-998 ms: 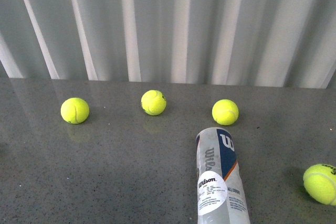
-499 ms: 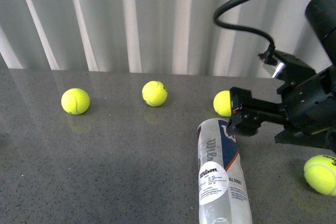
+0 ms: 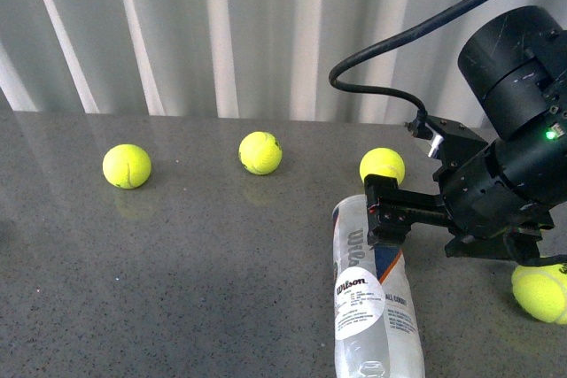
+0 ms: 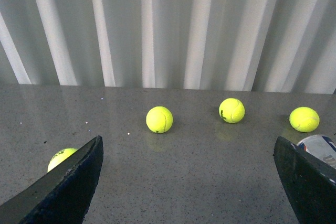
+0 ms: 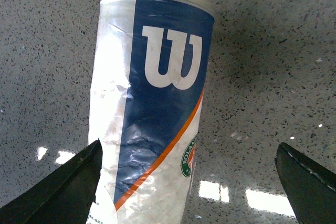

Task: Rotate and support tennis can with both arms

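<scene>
The counter (image 3: 177,272) is grey stone-like stuff with fine speckles, glossy enough to mirror the light. Behind it runs a pale wall (image 3: 266,33) of upright ribs. Three fuzzy yellow-green balls (image 3: 260,152) sit in a row near the wall, well apart from one another. A fourth ball (image 3: 540,292) lies nearer me, off to the right, beneath my right arm (image 3: 514,165). That arm is bulky, black and round-jointed, with a black cable (image 3: 390,50) looping above it.

The can (image 3: 372,298) lies on its side on the counter, lengthwise away from me, right of centre. It is a clear plastic tube, and its wrinkled label is white and navy with an orange stripe and a big white W. A round white sticker sits further down.

My right pincer (image 3: 383,210) is spread wide, its flat black fingers (image 5: 68,192) straddling the can's far, rimmed end. The can sits closer to one finger than the other, and I cannot tell whether either touches it.

My left pincer (image 4: 188,150) is spread too, holding nothing. It sits low over the counter, off to the left, and the can's far end shows just beside one of its fingers (image 4: 304,182).
</scene>
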Tool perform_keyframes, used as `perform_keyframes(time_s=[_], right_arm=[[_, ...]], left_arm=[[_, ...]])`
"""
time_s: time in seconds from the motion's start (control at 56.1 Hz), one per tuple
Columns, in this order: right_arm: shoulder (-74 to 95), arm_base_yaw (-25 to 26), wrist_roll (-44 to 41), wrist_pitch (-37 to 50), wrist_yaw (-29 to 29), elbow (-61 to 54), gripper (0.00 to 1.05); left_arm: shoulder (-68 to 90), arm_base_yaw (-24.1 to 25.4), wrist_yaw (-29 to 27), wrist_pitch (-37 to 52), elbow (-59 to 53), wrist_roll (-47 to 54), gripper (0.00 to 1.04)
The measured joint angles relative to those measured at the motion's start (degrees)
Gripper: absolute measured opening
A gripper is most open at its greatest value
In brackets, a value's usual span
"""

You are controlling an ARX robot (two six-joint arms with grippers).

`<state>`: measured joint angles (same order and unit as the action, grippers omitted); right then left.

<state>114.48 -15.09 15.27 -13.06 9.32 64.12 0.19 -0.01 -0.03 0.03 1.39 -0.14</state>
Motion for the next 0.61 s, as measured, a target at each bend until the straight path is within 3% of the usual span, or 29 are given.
perform_keyframes(time_s=[0.606], right_arm=[[7.1,-2.7,1.7,1.9,1.9,4.7,0.97]], left_arm=[[0.0,0.0,0.0,0.0,0.0,0.0,0.98]])
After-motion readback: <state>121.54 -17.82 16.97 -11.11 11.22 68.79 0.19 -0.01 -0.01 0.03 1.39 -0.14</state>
